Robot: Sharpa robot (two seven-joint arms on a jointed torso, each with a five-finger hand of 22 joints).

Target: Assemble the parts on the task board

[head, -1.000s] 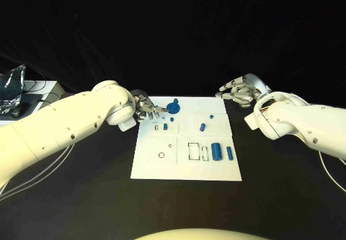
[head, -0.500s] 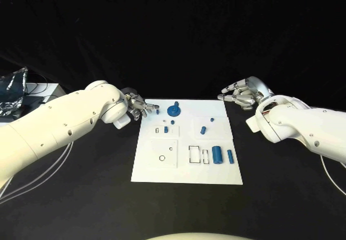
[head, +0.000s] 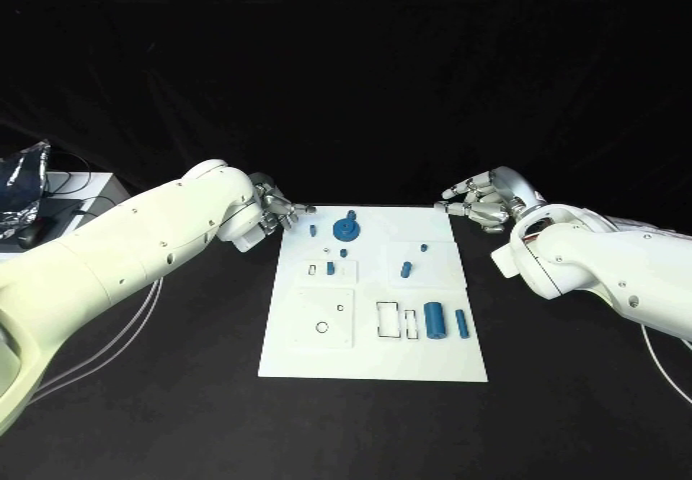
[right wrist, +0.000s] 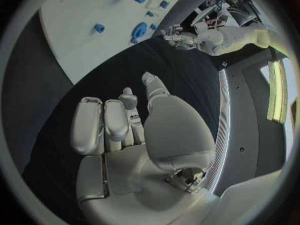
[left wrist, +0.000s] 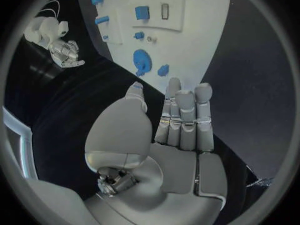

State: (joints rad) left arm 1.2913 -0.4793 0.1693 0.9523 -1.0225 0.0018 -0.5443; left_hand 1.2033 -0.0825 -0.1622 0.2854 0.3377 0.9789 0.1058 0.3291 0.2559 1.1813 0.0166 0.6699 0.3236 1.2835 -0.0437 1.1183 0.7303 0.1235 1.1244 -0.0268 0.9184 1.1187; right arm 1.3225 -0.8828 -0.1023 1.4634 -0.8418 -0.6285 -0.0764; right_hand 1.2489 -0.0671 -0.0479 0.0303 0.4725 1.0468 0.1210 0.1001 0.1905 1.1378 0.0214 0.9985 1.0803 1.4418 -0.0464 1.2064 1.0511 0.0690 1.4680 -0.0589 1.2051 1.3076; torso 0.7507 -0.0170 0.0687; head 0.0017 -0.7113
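Observation:
The white task board (head: 372, 345) lies in the middle of the black table. On its far part stand a blue gear-like part (head: 346, 228) and a small blue peg (head: 313, 229). Small blue pieces (head: 407, 268) sit mid-board, and two blue cylinders (head: 434, 325) lie near the front right. My left hand (head: 274, 212) hovers at the board's far left corner, fingers stretched out and holding nothing (left wrist: 178, 125). My right hand (head: 483, 200) hangs beside the far right corner, its palm (right wrist: 125, 130) bare.
Outlined slots (head: 389, 318) mark the board's front half. A grey box with cables (head: 43, 200) sits at the table's far left. In the left wrist view, the gear (left wrist: 142, 61) lies just beyond the fingertips.
My left hand has drawn back and down, its fingertips still over the board's far left corner. The right hand has stayed by the far right corner. The camera shifted slightly.

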